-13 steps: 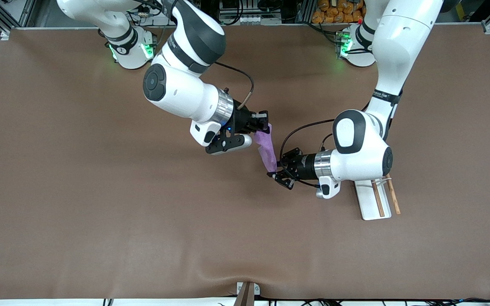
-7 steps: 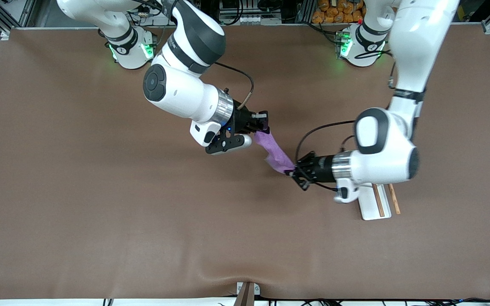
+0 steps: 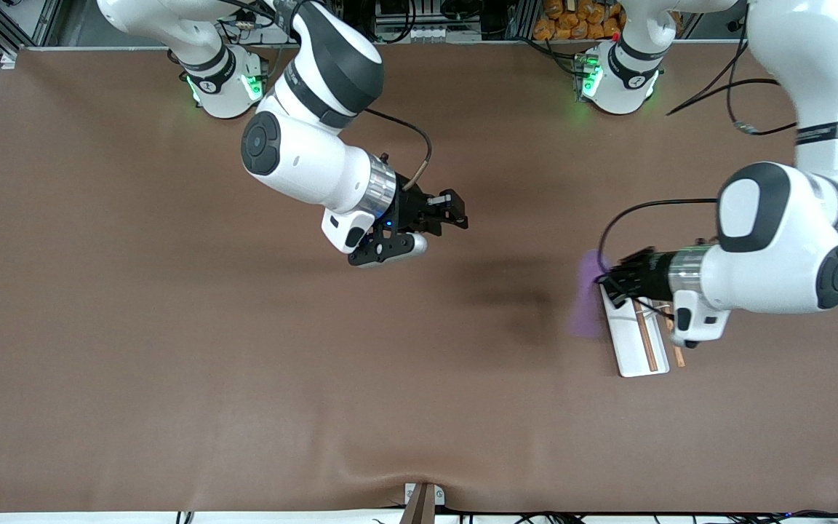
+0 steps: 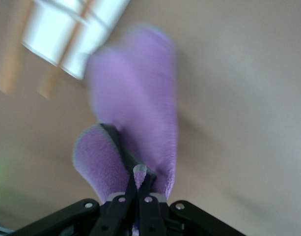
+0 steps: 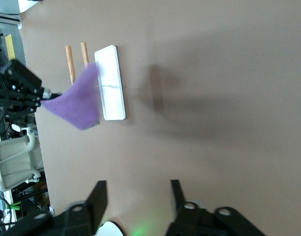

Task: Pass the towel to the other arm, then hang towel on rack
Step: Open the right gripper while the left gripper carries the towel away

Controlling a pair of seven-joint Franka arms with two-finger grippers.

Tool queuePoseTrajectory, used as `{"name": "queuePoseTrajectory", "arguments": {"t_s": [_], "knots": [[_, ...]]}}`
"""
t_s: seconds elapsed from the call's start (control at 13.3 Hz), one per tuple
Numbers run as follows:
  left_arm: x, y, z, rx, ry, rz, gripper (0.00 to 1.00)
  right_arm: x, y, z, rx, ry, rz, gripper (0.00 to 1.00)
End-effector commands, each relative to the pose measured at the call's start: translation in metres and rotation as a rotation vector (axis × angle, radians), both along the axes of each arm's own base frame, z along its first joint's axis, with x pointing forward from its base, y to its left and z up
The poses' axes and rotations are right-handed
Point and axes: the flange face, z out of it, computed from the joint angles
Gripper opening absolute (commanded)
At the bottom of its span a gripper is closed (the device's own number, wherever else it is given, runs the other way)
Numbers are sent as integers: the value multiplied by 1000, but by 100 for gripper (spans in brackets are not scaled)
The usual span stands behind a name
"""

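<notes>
The purple towel (image 3: 588,304) hangs from my left gripper (image 3: 603,280), which is shut on its top edge, in the air beside the rack (image 3: 637,335). In the left wrist view the fingers (image 4: 140,173) pinch the towel (image 4: 135,103), with the rack (image 4: 67,37) below. The rack is a white flat base with two brown rods (image 3: 648,336), partly hidden by my left arm. My right gripper (image 3: 459,211) is open and empty over the middle of the table. The right wrist view shows its spread fingers (image 5: 98,194), the towel (image 5: 76,103) and the rack (image 5: 111,83) farther off.
The brown table mat (image 3: 244,364) has a bulge at its front edge, by a small bracket (image 3: 420,498). The arm bases stand along the mat's top edge in the front view.
My right gripper let go of the towel and opened. My left gripper carried the towel away toward the left arm's end, up to the rack.
</notes>
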Motion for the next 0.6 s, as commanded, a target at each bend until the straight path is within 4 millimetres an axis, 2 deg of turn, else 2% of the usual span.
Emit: {"name": "queuePoseTrajectory", "arguments": {"t_s": [0.0, 0.08, 0.23, 0.53], "knots": [[-8, 36, -1, 101, 32, -128, 0, 4, -11, 4, -3, 3, -5, 100], [-11, 43, -5, 162, 53, -165, 0, 9, -22, 7, -16, 13, -5, 100], [-15, 46, -14, 289, 83, -239, 0, 24, -59, 4, -125, -38, 86, 100], [-13, 59, -21, 377, 90, -308, 0, 47, -151, 6, -328, -104, 230, 100]]}}
